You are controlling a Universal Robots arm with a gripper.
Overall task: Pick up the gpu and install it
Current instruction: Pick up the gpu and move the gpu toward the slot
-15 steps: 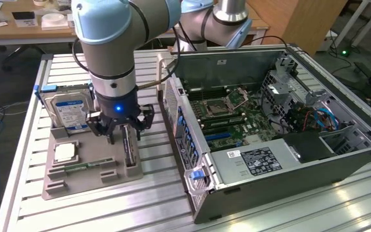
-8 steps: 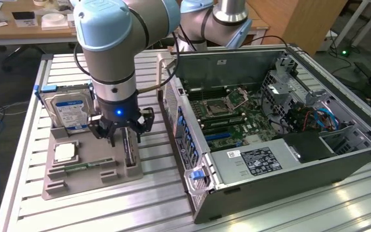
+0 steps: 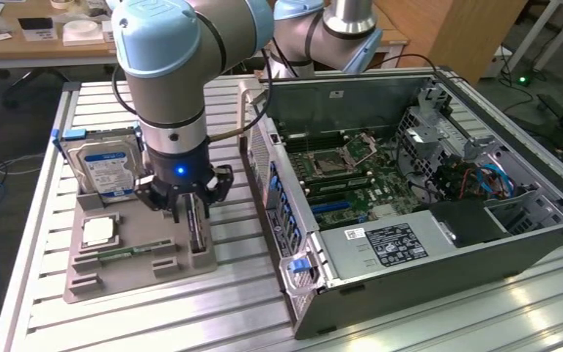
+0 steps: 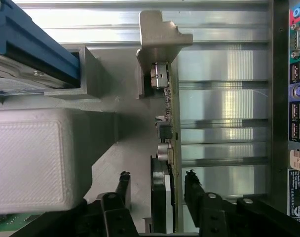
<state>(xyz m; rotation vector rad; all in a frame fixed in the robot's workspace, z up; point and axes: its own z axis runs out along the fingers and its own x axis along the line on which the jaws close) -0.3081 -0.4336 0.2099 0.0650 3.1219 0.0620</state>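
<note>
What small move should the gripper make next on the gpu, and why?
Probably close the fingers. The gripper is open and straddles the gpu, which stands on edge in the grey holder. One finger sits on each side of the card with a gap, so nothing is gripped yet.

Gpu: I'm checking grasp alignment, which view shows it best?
The wrist view: the gpu stands on edge, metal bracket at one end, between the fingers of the open gripper. The exterior view shows it as a thin dark sliver beneath the gripper.
</note>
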